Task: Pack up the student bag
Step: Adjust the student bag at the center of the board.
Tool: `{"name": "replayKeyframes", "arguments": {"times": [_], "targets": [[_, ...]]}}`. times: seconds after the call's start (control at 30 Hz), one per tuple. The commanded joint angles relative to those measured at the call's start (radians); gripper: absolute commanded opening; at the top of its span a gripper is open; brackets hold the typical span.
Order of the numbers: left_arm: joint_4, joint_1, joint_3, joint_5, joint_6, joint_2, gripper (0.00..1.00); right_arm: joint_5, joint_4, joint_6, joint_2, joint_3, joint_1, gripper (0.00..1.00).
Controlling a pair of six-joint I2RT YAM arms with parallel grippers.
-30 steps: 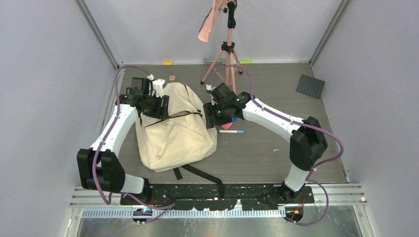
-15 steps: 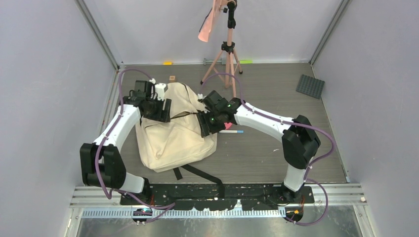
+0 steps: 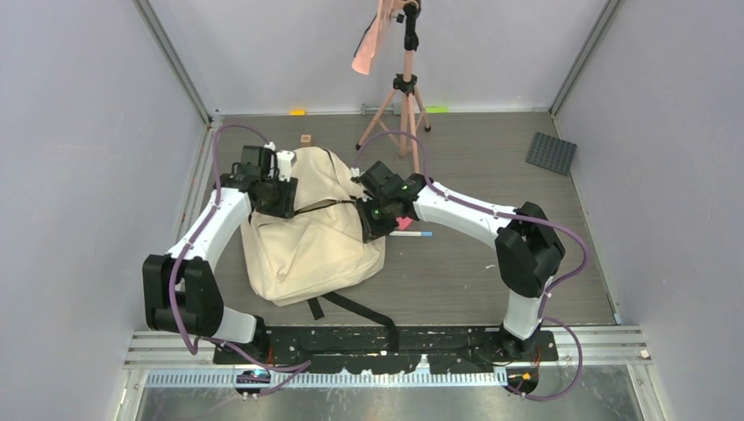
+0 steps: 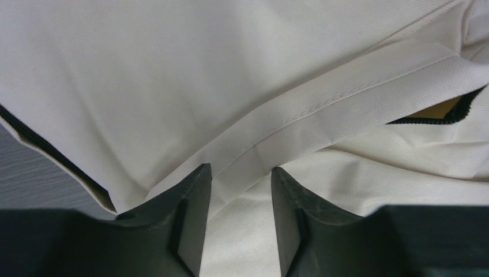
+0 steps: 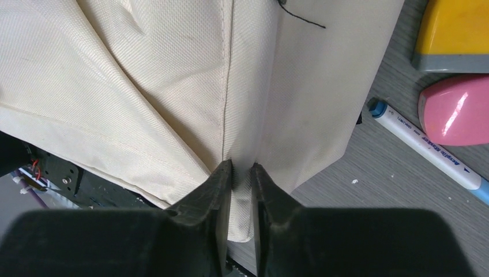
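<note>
The student bag (image 3: 307, 237) lies flat on the desk (image 3: 491, 263) between the two arms, with one pincer at each side of its upper half. The right pincer (image 5: 241, 167) is nearly together and clamped on a thin upright fold of the canvas. The left pincer (image 4: 240, 173) stands apart astride a stitched canvas band. Whether it presses that band, I cannot tell.

The right hold looks slight, being only a ridge of cloth close to the bag's edge. A pull from here could let the canvas slide out. A sideways drag could sweep the bag into the pen (image 5: 424, 147) and the pink thing (image 5: 458, 109) just right of that pincer. If the left pincer bites both layers under the band, the mouth would probably stay shut instead of parting.

The top view alone shows the whole bag and both arms reaching in. The right wrist view shows the pinched fold and a yellow thing (image 5: 455, 32) ahead and to the right, hidden under the arm from above. The left wrist view shows the black zip edge (image 4: 432, 115) gaping ahead and right of its pincer.
</note>
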Motion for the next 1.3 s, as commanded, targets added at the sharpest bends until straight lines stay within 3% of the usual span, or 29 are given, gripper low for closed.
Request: {"name": "replayKeyframes", "arguments": {"times": [0.0,0.13,0.23,0.43,0.67,0.77,0.87,1.07,1.27], "targets": [[0.037,-0.002,0.030,-0.130,-0.003,0.007,0.38,0.035,0.012,-0.005,0.007,0.040,0.002,0.18],[0.043,-0.002,0.010,-0.182,-0.010,-0.007,0.16,0.100,0.003,-0.025,0.019,0.076,0.002,0.02],[0.048,-0.002,-0.015,-0.204,-0.015,-0.039,0.02,0.141,-0.003,-0.045,0.041,0.126,-0.001,0.01],[-0.014,-0.002,-0.039,-0.227,-0.064,-0.115,0.00,0.212,-0.009,-0.082,0.138,0.281,-0.026,0.01],[-0.082,-0.001,-0.048,-0.144,-0.216,-0.246,0.00,0.225,-0.032,-0.114,0.335,0.552,-0.069,0.01],[-0.105,-0.001,-0.026,-0.116,-0.235,-0.258,0.13,0.223,-0.057,-0.131,0.432,0.670,-0.075,0.01],[-0.111,-0.001,0.006,-0.128,-0.234,-0.236,0.33,0.220,-0.074,-0.131,0.506,0.787,-0.074,0.01],[-0.090,0.014,0.081,-0.183,-0.233,-0.106,0.59,0.223,-0.102,-0.113,0.563,0.923,-0.077,0.01],[-0.023,0.017,0.132,-0.221,-0.239,0.015,0.70,0.240,-0.101,-0.117,0.484,0.878,-0.077,0.22]]}}
